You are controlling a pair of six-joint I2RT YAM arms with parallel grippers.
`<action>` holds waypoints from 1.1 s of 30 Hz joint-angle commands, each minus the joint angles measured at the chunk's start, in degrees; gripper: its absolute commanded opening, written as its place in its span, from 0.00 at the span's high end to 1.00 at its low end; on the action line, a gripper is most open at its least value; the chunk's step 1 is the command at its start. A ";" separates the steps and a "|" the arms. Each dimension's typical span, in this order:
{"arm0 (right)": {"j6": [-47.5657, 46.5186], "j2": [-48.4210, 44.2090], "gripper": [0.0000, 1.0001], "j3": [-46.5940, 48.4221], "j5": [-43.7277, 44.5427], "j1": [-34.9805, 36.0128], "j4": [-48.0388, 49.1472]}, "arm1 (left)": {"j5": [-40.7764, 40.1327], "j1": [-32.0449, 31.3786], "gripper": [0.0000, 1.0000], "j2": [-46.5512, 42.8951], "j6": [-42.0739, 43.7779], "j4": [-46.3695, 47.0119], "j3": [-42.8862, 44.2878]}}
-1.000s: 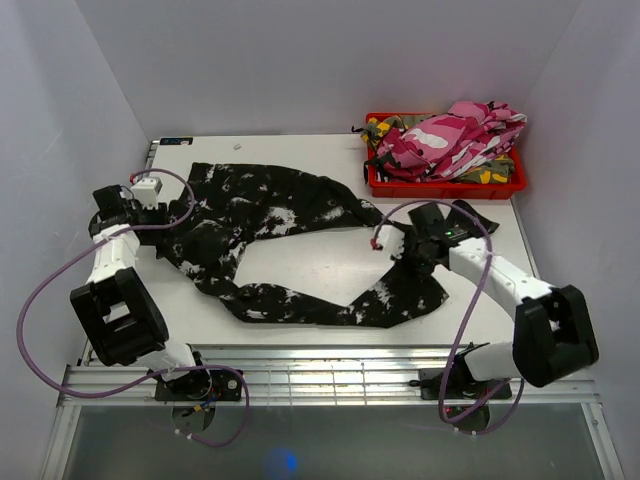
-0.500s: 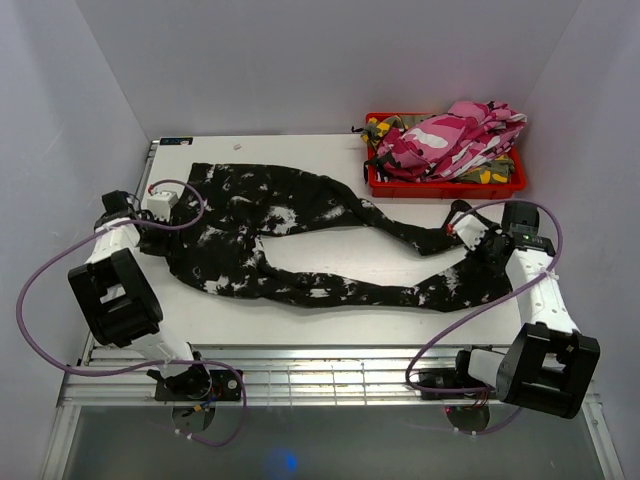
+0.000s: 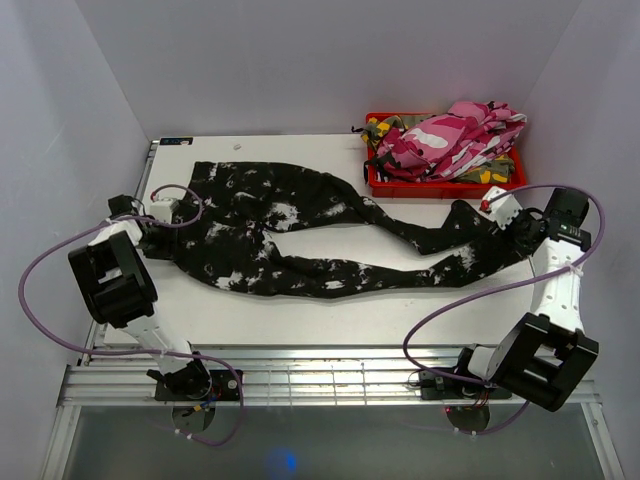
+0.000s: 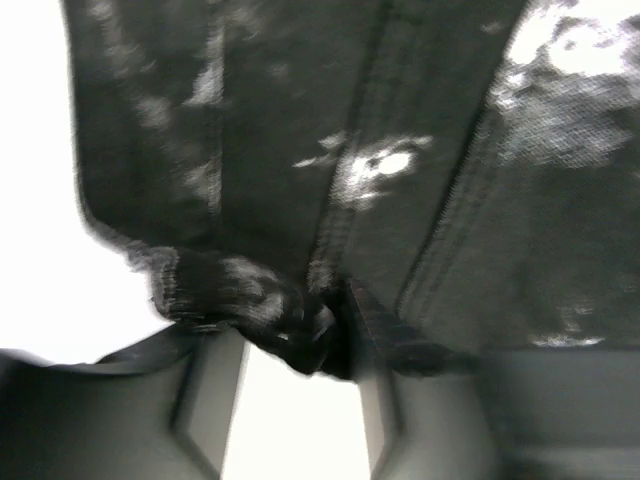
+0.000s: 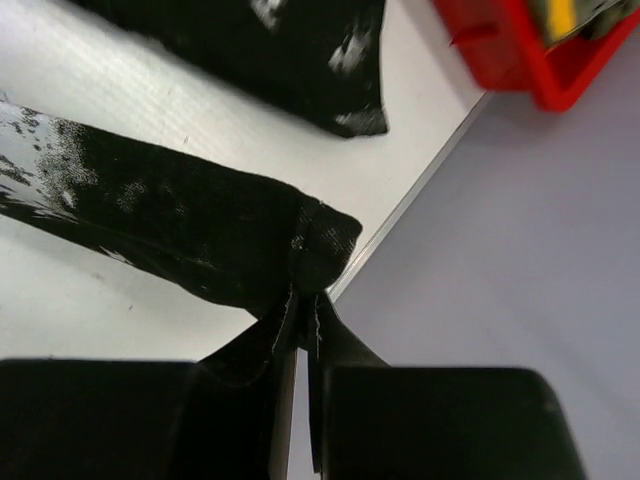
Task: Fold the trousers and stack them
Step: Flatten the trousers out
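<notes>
The black trousers [image 3: 300, 215] lie stretched left to right across the middle of the worktop [image 3: 310, 325], waist at the left and both legs running right. This looks like a spreading step, flattening the cloth before any fold is made. The right end effector [image 5: 303, 305] is pressed together on the corner of the near leg's hem, close to the worktop's right edge, so that leg lies drawn out long. The left end effector [image 4: 295, 345] stands spread at the waist, with a bunched edge of cloth between its fingers. Whether it has any real hold there I cannot tell. The far leg lies loose, its hem near the red bin [image 3: 440, 187] at the far right corner. The bin holds the pink camouflage trousers [image 3: 450, 135] heaped over a green-yellow pair [image 3: 385, 128], not yet folded. The worktop is smooth and white, enclosed by plain pale walls [image 3: 300, 60] on three sides, with a metal rail [image 3: 330, 380] along its near edge.
</notes>
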 commanded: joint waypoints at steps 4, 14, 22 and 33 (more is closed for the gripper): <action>-2.04 -2.25 0.92 5.26 -7.71 -0.47 2.97 | -4.94 0.19 0.77 3.45 -1.80 2.38 0.81; -20.38 -9.02 0.92 -10.29 -9.29 -18.03 1.67 | -6.88 5.19 1.00 -3.84 1.98 -1.39 -3.59; -24.10 -4.11 0.05 -2.67 -9.28 -22.36 -11.78 | -1.17 5.73 0.41 -15.16 7.43 -11.05 -5.53; -15.85 16.26 0.07 17.73 -10.08 -19.47 -35.17 | 5.51 5.73 0.30 -14.14 7.08 -16.07 1.50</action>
